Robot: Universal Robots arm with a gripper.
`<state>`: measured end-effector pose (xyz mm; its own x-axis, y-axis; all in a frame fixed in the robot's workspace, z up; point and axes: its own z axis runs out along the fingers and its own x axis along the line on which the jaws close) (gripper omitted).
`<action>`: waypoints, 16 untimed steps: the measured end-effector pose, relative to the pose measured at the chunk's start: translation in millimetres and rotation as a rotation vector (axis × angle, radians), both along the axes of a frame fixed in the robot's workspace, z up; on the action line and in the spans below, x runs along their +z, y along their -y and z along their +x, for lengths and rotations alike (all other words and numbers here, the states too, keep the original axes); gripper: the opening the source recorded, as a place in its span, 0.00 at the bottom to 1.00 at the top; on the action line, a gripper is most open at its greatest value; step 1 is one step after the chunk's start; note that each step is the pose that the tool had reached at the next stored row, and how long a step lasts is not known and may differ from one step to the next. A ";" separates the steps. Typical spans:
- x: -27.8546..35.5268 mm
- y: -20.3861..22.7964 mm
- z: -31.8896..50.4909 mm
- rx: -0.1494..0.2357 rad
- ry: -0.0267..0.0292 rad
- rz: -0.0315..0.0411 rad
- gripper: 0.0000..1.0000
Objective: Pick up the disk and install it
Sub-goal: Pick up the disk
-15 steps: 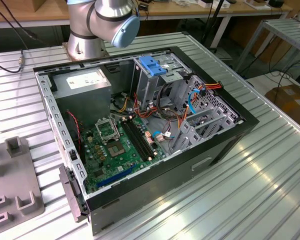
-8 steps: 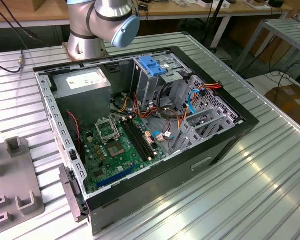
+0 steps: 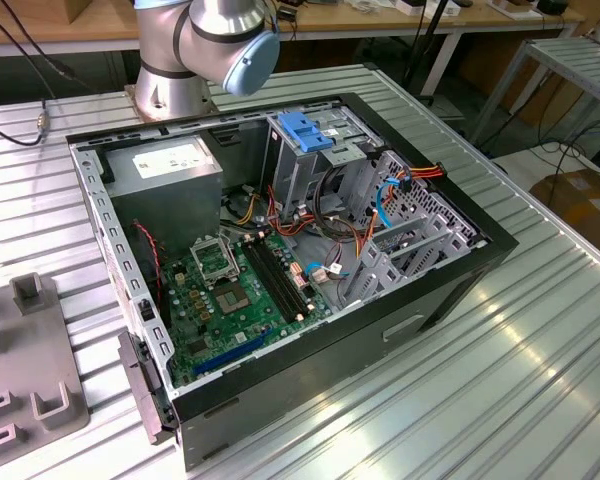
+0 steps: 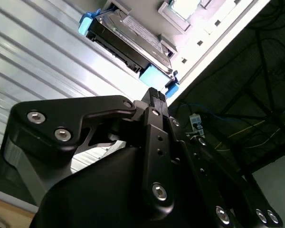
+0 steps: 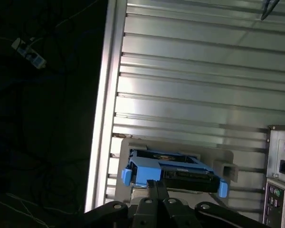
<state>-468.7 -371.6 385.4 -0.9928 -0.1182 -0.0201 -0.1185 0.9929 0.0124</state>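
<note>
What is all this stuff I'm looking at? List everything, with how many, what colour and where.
flat silver-grey metal disk in a blue plastic bracket: one, in a pale grey holder near the table edge
open black computer case: one, mid-table
grey power-supply box: one, white label, inside the case, toward the exterior view's left
green motherboard: one, on the case floor
blue plastic latch: one, atop the metal drive cage
grey block fixture: one, at the exterior view's left
ribbed silver metal table: one, under everything
robot arm: one, silver-grey, behind the case
black gripper: one, close by the disk
</note>
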 end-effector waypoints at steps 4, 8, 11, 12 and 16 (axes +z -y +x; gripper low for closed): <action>0.0 0.0 0.0 0.068 0.0000 0.0000 0.10; 0.0 0.0 0.0 0.138 0.0000 0.0000 0.10; -0.1 0.0 0.0 0.196 0.0001 0.0000 0.10; 0.0 0.0 0.0 0.217 0.0000 0.0000 0.10; -0.1 0.0 0.0 0.298 0.0000 0.0000 0.10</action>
